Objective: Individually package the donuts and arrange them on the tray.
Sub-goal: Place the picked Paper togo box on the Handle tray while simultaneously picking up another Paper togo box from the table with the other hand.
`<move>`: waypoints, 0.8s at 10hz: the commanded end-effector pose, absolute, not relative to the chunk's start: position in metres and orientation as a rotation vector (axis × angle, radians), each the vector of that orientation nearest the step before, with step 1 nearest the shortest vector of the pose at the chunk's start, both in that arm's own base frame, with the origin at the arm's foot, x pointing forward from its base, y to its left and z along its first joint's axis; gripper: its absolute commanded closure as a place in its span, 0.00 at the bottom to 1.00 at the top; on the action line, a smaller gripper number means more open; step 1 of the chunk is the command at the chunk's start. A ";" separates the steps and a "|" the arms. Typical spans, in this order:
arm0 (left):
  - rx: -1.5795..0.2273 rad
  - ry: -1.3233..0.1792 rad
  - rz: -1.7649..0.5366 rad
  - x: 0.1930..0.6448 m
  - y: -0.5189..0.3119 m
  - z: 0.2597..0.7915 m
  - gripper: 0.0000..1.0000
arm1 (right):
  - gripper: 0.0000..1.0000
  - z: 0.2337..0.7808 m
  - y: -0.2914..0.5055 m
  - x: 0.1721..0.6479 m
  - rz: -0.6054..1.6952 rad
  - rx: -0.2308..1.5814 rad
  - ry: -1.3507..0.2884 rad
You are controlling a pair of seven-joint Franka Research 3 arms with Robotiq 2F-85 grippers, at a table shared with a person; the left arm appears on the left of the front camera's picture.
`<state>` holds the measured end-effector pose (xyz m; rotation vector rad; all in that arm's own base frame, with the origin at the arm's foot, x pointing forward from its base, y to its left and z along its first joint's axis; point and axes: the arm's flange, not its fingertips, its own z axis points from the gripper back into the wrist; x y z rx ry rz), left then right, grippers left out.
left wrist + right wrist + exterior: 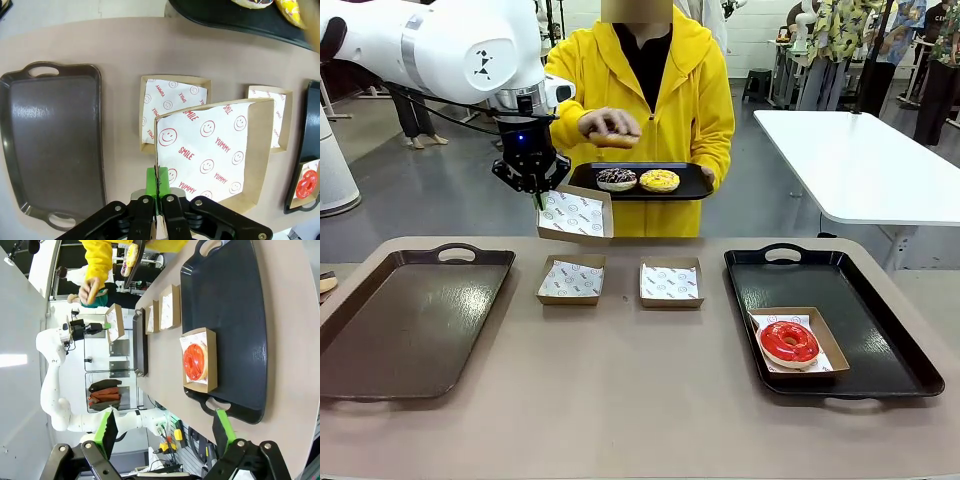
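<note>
The robot's left hand (538, 198) is clenched on one edge of a shallow brown cardboard box lined with smiley-printed white paper (576, 214). It holds the box tilted in the air over the far side of the table (640, 400). In the left wrist view, its green pads (151, 182) pinch the box rim. Across the table, a person in a yellow hooded jacket (690, 90) holds a small black tray (695, 184) carrying the dark purple donut with white sprinkles (616, 179) and the yellow-iced donut (659, 180). The person's other hand (608, 123) grips a brownish donut (616, 140), higher than the raised box and apart from it. Two empty paper-lined boxes (571, 279) lie side by side on the table, between a large brown handled tray (410, 320) and a large black handled tray (790, 280). The glossy red donut (789, 343) sits in its own cardboard box (832, 350) on the near part of the black tray. The right hand (165, 432) is released, with its fingers spread wide and nothing between them.
</note>
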<state>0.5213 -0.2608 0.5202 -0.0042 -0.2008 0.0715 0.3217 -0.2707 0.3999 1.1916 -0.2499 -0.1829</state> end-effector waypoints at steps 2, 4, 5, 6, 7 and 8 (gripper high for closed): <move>0.001 -0.203 0.073 0.516 -0.258 0.521 1.00 | 0.00 0.399 -0.271 0.322 -0.182 1.197 -0.251; 0.001 -0.203 0.073 0.516 -0.258 0.521 1.00 | 0.00 0.399 -0.271 0.322 -0.182 1.197 -0.251; 0.001 -0.203 0.073 0.516 -0.258 0.521 1.00 | 0.00 0.399 -0.271 0.322 -0.182 1.197 -0.251; 0.001 -0.203 0.073 0.516 -0.258 0.521 1.00 | 0.00 0.399 -0.271 0.322 -0.182 1.197 -0.251; 0.001 -0.203 0.073 0.516 -0.258 0.521 1.00 | 0.00 0.399 -0.271 0.322 -0.182 1.197 -0.251; 0.001 -0.203 0.073 0.516 -0.258 0.521 1.00 | 0.00 0.399 -0.271 0.322 -0.182 1.197 -0.251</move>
